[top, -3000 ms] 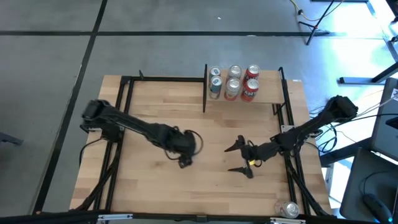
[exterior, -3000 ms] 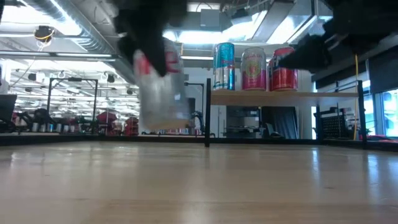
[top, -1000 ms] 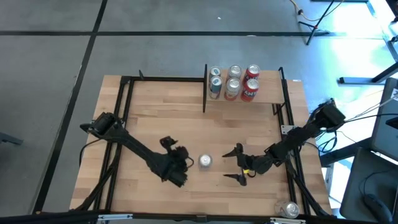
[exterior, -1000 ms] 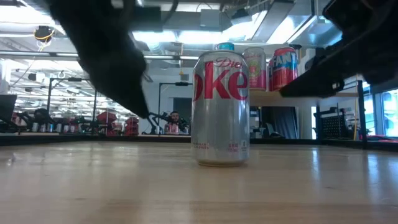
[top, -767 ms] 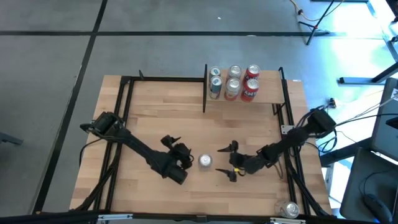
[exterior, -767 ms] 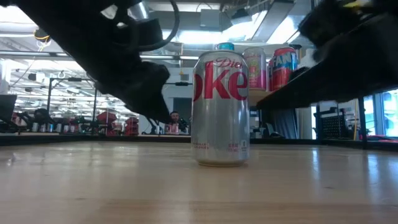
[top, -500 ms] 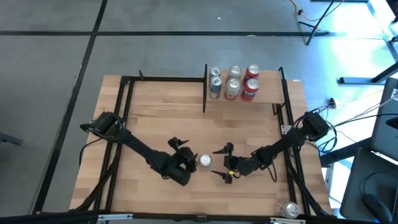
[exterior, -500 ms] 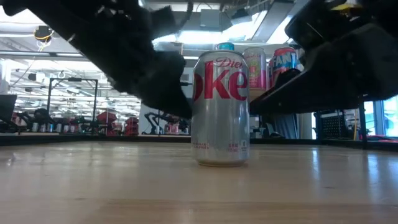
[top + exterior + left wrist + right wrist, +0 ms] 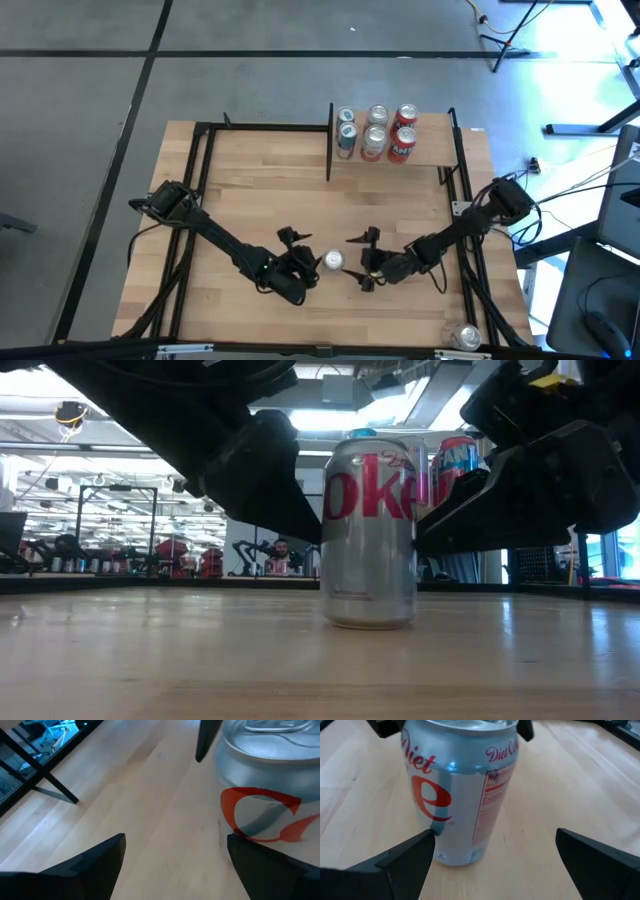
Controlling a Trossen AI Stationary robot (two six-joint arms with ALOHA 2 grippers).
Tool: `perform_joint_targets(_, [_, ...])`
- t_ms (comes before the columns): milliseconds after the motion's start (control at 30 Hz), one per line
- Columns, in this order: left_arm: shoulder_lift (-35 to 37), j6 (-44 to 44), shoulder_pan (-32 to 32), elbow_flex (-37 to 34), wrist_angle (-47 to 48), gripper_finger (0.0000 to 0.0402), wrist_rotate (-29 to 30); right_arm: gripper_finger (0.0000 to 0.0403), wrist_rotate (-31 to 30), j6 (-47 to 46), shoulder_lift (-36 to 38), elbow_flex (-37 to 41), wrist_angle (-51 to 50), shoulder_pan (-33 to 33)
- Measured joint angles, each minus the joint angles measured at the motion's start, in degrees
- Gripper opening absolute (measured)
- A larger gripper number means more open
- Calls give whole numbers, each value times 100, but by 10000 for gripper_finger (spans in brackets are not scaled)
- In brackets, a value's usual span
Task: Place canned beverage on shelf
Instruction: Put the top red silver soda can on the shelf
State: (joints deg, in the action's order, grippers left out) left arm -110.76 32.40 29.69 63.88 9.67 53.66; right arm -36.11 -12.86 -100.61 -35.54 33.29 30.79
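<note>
Can [image 9: 332, 261]: upright on your worktop [image 9: 250, 190], well short of shelf [image 9: 430, 150].
Right tool [image 9: 361, 262]: spread beside can, lined up to grasp.
Left tool [image 9: 301, 262]: spread at can's other side.

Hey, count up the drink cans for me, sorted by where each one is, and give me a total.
Cans on the shelf: 6
Diet Coke can standing on the tabletop, between the open left gripper and the open right gripper: 1
Can at the near right corner: 1
Total: 8 cans
</note>
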Motion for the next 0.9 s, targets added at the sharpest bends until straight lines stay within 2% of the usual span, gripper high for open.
perform_joint_targets(367, [0,-342,238,2,-4,349,-125,397,-207,-212,605,3,-1075,-9])
perform_joint_targets(533, [0,-450,363,3,30,349,-112,397,659,-342,1075,-3,-1404,42])
perform_joint_targets(633, [0,-423,376,1,46,349,-106,397,1026,-280,1323,-5,-1112,35])
perform_joint_targets(900, [-49,-360,364,-14,57,349,60,397,1031,658,1014,-12,640,-63])
